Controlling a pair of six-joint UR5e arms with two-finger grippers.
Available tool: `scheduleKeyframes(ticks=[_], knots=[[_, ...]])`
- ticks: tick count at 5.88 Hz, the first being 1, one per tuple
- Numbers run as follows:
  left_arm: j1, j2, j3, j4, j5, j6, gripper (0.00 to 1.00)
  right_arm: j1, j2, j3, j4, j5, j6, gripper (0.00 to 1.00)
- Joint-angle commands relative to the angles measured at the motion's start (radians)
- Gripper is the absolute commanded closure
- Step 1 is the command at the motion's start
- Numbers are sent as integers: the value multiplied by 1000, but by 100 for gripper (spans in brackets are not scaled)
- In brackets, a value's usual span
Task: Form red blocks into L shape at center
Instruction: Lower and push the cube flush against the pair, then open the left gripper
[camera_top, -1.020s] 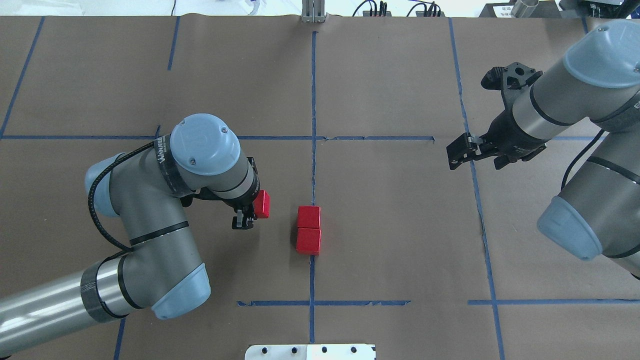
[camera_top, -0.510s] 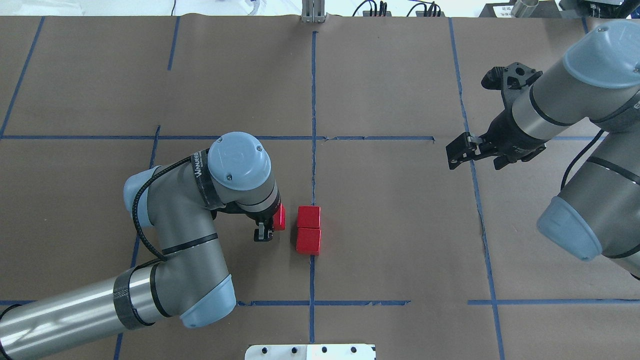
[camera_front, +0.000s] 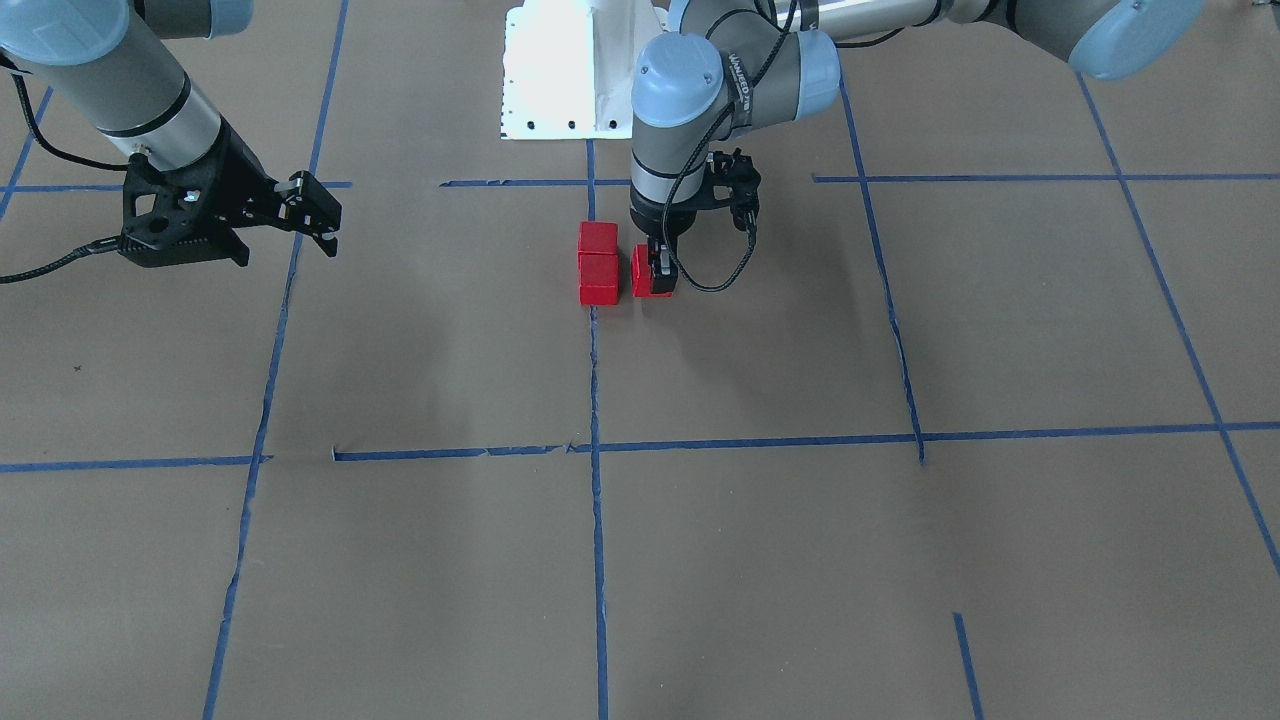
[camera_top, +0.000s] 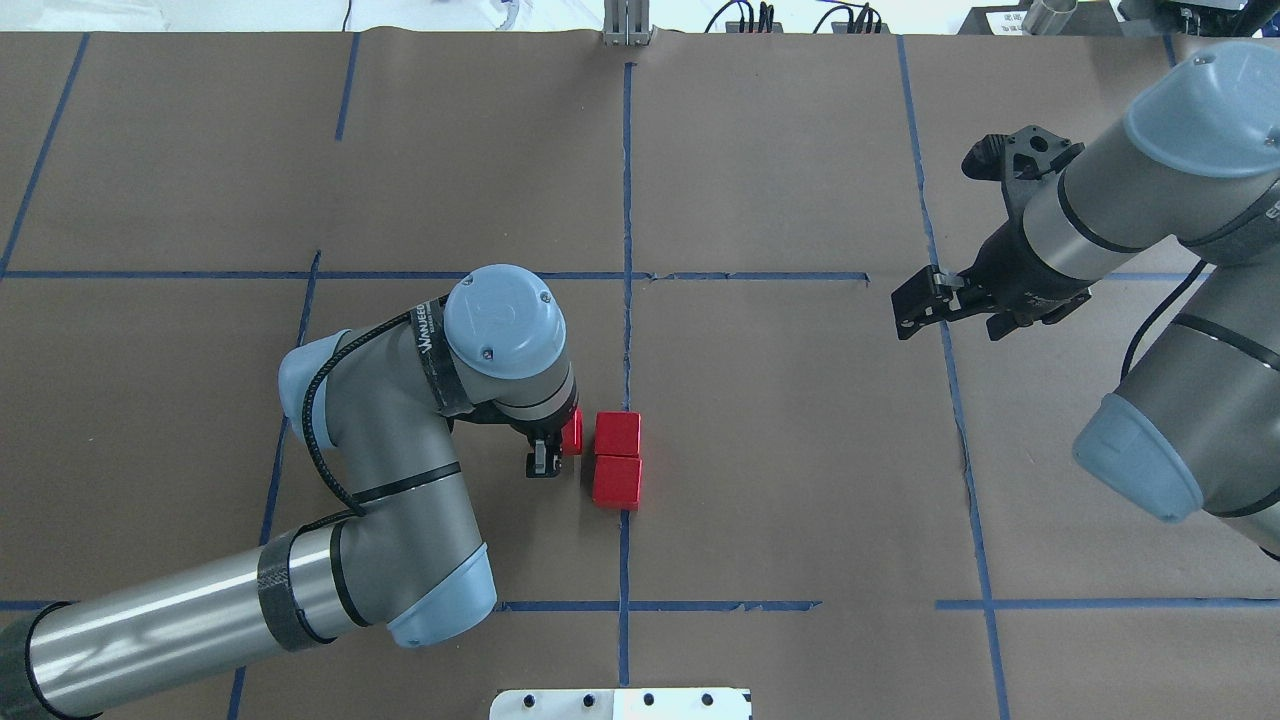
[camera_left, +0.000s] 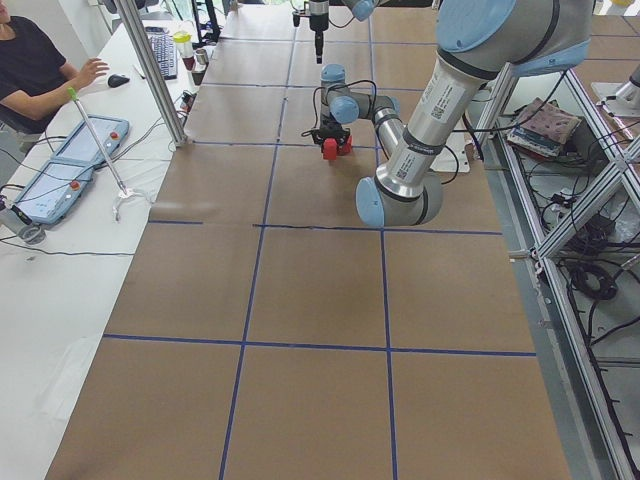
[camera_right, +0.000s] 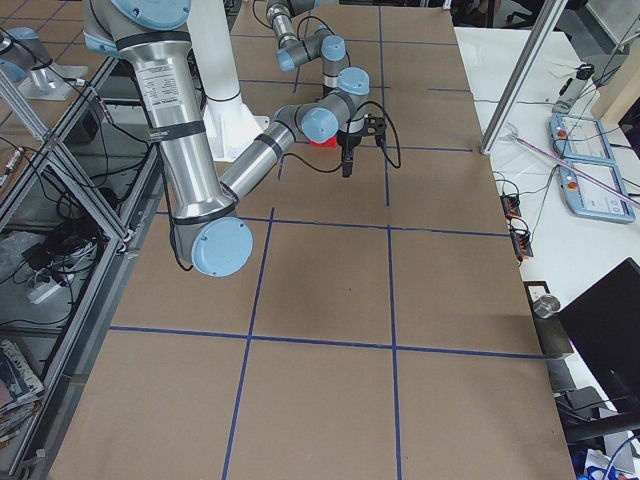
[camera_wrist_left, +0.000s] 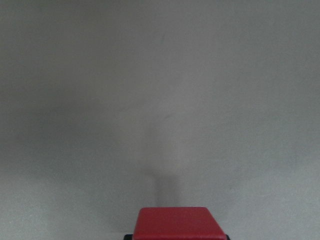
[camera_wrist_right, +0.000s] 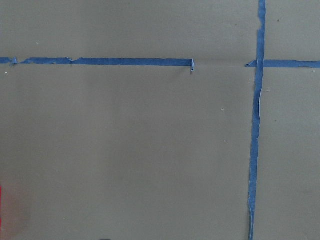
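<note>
Two red blocks (camera_top: 618, 434) (camera_top: 617, 481) lie touching in a short column on the centre tape line; they also show in the front view (camera_front: 598, 240) (camera_front: 599, 285). My left gripper (camera_top: 558, 447) (camera_front: 653, 274) points straight down and is shut on the third red block (camera_top: 572, 432) (camera_front: 644, 272). It holds that block low over the paper, just left of the far block of the pair, with a narrow gap between them. The held block fills the bottom edge of the left wrist view (camera_wrist_left: 180, 224). My right gripper (camera_top: 917, 301) (camera_front: 316, 212) hovers open and empty far to the right.
Brown paper with blue tape grid lines (camera_top: 627, 200) covers the table. The white robot base plate (camera_top: 620, 703) sits at the near edge. An operator (camera_left: 40, 70) sits at a desk beyond the table's far side in the left exterior view.
My left arm has carried the red block rightward, from well left of the pair to right beside the far block. The right arm has not moved.
</note>
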Motion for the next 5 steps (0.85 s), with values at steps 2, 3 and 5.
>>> scheduleKeyframes(ticks=[2, 3, 5], knots=[[2, -22, 40, -14, 2, -2, 98, -2, -2, -2, 0, 0, 0, 0], [9, -23, 43, -14, 1, -2, 98, -2, -2, -2, -1, 0, 0, 0], [15, -22, 43, -14, 1, 0, 98, -2, -2, -2, 0, 0, 0, 0]])
